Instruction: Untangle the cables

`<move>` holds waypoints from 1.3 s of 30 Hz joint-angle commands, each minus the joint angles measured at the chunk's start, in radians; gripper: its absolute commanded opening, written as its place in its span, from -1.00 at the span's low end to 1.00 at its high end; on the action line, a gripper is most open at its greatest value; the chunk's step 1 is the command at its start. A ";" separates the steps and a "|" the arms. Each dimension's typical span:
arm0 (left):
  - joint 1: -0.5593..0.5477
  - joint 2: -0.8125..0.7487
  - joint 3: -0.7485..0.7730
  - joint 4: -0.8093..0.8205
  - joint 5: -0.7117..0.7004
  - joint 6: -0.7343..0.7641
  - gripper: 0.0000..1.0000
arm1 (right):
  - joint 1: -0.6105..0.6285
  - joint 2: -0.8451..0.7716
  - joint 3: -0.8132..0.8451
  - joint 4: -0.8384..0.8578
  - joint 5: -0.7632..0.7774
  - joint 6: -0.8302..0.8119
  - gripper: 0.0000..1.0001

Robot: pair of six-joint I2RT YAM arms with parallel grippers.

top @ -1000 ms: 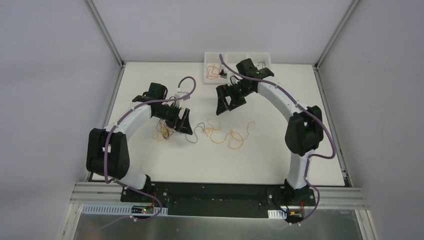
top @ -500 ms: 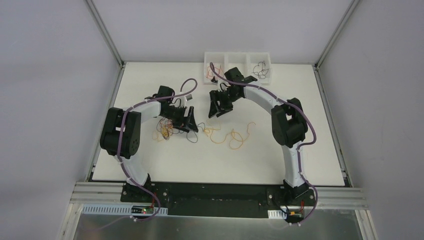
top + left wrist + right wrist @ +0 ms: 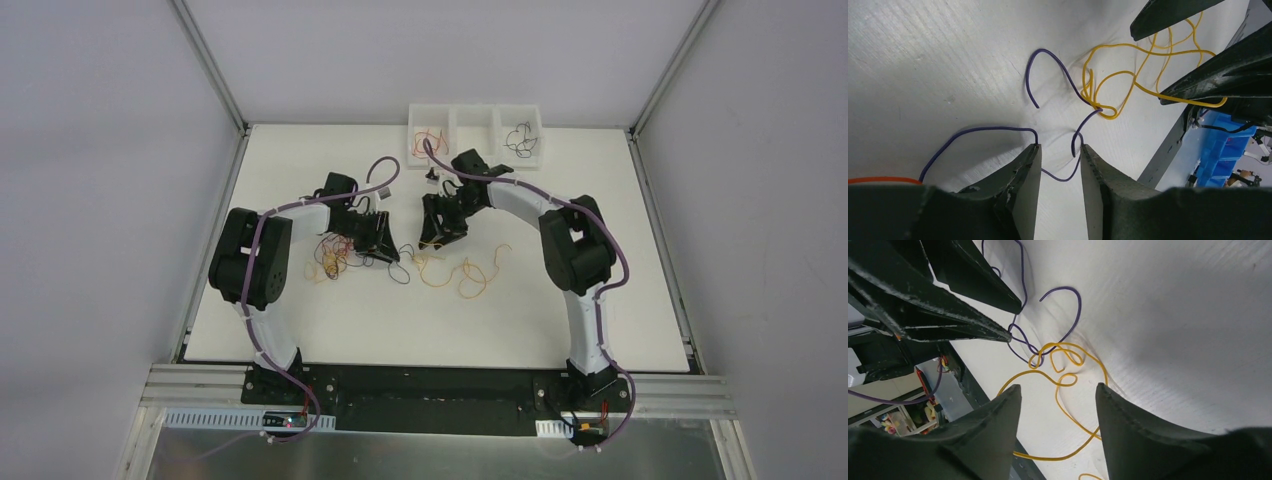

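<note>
Thin cables lie in the middle of the white table point(image 3: 600, 300). A purple cable point(image 3: 1058, 67) is hooked into a yellow cable point(image 3: 1128, 75) at a knot point(image 3: 1100, 109). My left gripper point(image 3: 1059, 147) is down at the table, open with a narrow gap, and a loop of the purple cable runs between its fingertips without being pinched. My right gripper point(image 3: 1058, 387) faces it from the other side, open, straddling a strand of the yellow cable point(image 3: 1068, 405). In the top view the left gripper point(image 3: 388, 248) and right gripper point(image 3: 432, 235) are close together.
A tangle of orange and dark wires point(image 3: 330, 262) lies under the left arm. More yellow loops point(image 3: 468, 275) spread to the right. A white three-compartment bin point(image 3: 475, 112) at the back edge holds red wires point(image 3: 428, 140) and black wires point(image 3: 520, 137).
The right arm lowered over the table centre. The left arm moved right toward it. Both grippers have narrowed around the cable strands.
</note>
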 commanded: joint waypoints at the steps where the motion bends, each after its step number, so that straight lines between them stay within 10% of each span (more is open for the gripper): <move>1: -0.009 -0.030 -0.023 0.029 0.015 -0.020 -0.38 | -0.021 -0.099 0.010 -0.016 -0.039 -0.004 0.24; 9: -0.009 -0.035 -0.040 0.041 0.016 -0.035 -0.70 | -0.078 -0.196 0.018 -0.083 -0.105 0.010 0.72; 21: -0.008 -0.071 -0.053 0.040 0.019 -0.041 -0.74 | 0.004 -0.171 -0.008 -0.108 -0.034 -0.134 0.76; 39: -0.011 -0.077 -0.006 0.046 0.036 -0.094 -0.37 | 0.028 -0.111 -0.040 -0.072 0.105 -0.262 -0.27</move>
